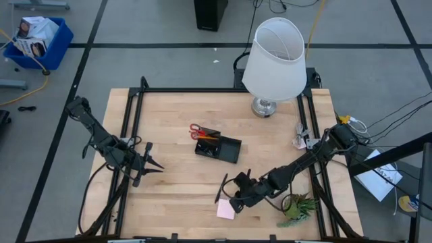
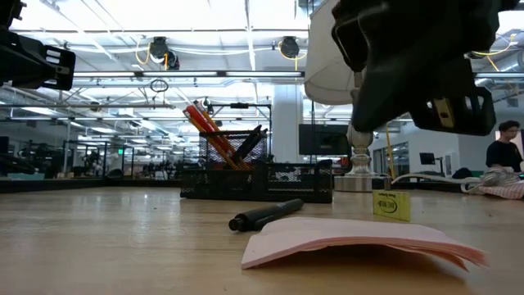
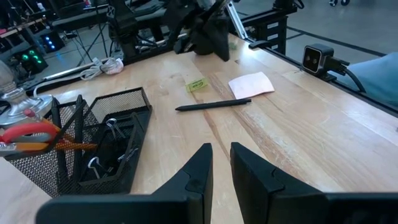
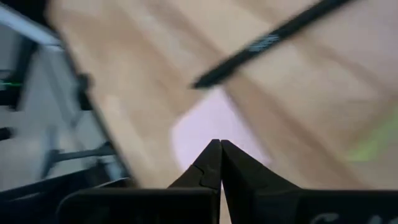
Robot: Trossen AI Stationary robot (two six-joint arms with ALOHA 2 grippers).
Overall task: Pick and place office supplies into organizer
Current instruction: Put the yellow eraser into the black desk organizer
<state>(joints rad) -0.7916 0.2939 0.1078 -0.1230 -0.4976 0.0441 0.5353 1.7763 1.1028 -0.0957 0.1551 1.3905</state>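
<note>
The black mesh organizer (image 1: 226,150) stands mid-table, with red-handled scissors (image 1: 196,130) and orange pencils (image 3: 74,147) upright in its taller section. A black pen (image 1: 221,187) lies flat on the wood nearer the front edge. Beside the pen are a pink sticky-note pad (image 1: 225,209) and a small yellow-green eraser (image 3: 196,84). My right gripper (image 4: 219,144) is shut and holds nothing. It hangs slanting down just above the pad (image 4: 211,124), with the pen (image 4: 267,43) beyond it. My left gripper (image 3: 221,152) waits at the table's left, its fingers a narrow gap apart around nothing.
A white-shaded lamp (image 1: 273,61) stands at the far right of the table. A small green potted plant (image 1: 297,208) sits at the near right, close in front of my right arm. Black clips (image 3: 112,127) lie in the organizer's low compartment. Bare wood lies between the organizer and my left gripper.
</note>
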